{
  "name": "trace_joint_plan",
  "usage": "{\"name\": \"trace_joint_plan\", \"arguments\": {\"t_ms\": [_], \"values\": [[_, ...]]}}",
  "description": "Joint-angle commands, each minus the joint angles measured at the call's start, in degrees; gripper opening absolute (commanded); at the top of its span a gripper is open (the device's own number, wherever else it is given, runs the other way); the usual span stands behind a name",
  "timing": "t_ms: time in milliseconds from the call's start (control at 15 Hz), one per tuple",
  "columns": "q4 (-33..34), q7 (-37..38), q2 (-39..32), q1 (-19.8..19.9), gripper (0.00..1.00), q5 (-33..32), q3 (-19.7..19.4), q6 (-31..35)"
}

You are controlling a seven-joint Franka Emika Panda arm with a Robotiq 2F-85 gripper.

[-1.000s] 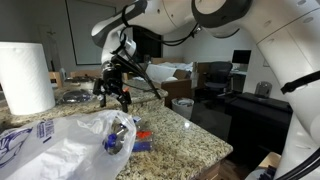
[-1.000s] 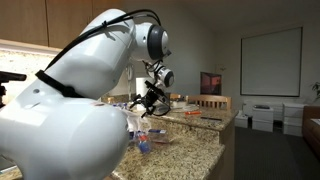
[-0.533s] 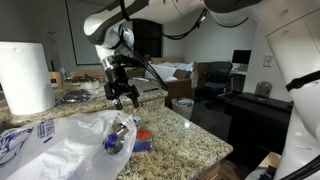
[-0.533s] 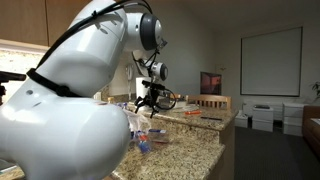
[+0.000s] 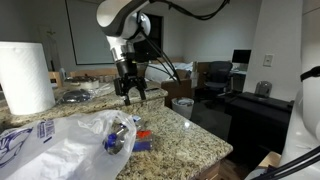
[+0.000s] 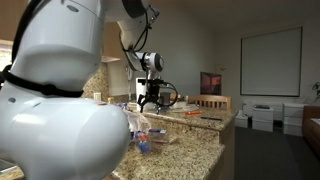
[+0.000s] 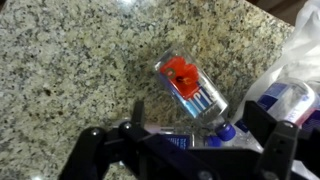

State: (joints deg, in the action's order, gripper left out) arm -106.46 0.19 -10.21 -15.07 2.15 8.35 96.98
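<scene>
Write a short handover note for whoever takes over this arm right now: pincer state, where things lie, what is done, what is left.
Pincer: open, empty, hanging above the speckled granite counter.
Clear plastic bottle with a red and blue label: flat on the counter, untouched, centred in the wrist view, beside the crumpled white plastic bag.
Done: nothing gripped.
Left: any grasp, not yet begun.

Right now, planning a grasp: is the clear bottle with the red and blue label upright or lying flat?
Lying flat: in the wrist view the clear bottle rests on its side on the granite counter.
</scene>
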Motion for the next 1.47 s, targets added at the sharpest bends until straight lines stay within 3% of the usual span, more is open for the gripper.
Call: {"name": "trace_joint_plan", "arguments": {"t_ms": [0, 133, 400, 800, 1400], "values": [[-1.5, 0.1, 1.8, 1.5, 1.00, -0.2, 0.9, 0.5], [-3.3, 0.1, 3.9, 1.9, 1.00, -0.2, 0.7, 0.9], [-0.3, -7.0, -3.0, 0.6, 1.00, 0.3, 3.2, 3.4], [3.5, -11.1, -11.7, -0.4, 1.00, -0.4, 6.0, 9.3], [13.8, -19.5, -24.5, -4.2, 1.00, -2.0, 8.9, 6.0]]}}
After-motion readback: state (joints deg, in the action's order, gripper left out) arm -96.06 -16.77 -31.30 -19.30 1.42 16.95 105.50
